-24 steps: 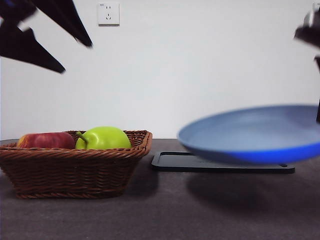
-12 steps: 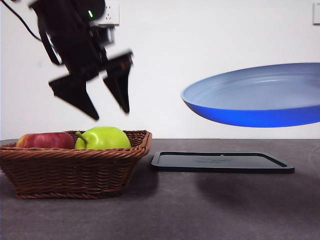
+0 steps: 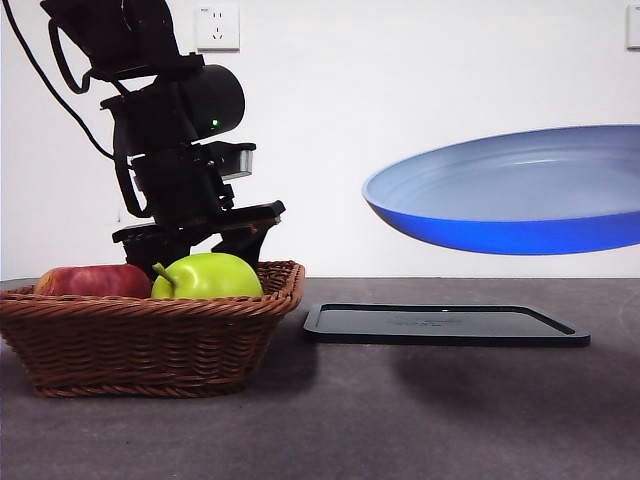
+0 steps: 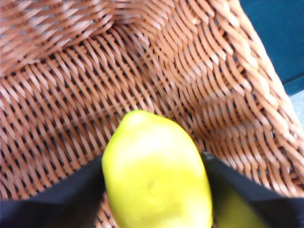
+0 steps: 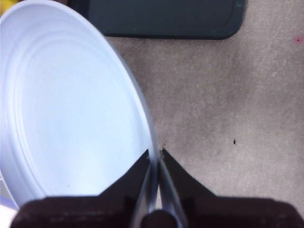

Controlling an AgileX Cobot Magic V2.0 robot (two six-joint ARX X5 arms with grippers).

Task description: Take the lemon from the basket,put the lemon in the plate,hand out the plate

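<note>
A: Starting at the left, what is in the basket (image 3: 150, 340)?

B: In the front view a red apple (image 3: 92, 281) lies at its left end and a yellow-green pear-like fruit (image 3: 207, 276) with a stem sits just beside it; both rise above the braided rim; the lemon (image 4: 156, 173) cannot be seen from there.

A: And the dark arm above them?

B: That is the left gripper (image 3: 205, 240), reaching down into the basket behind the green fruit; its wrist view shows the lemon on the woven floor near a sloping wall, with one black jaw at each side of it; the jaws are spread around the fruit, and whether they actually press it I cannot tell.

A: Moving right?

B: A flat black rectangular tray (image 3: 445, 325) lies on the grey table (image 3: 400, 420), just beside the basket; above it hangs the light blue plate (image 3: 510, 195), clear of the tray and tilted slightly, its darker underside showing.

A: Who holds it?

B: The right gripper (image 5: 156, 159); its jaws are clamped on the plate's rim, one on each face, with the tray and table below.
</note>
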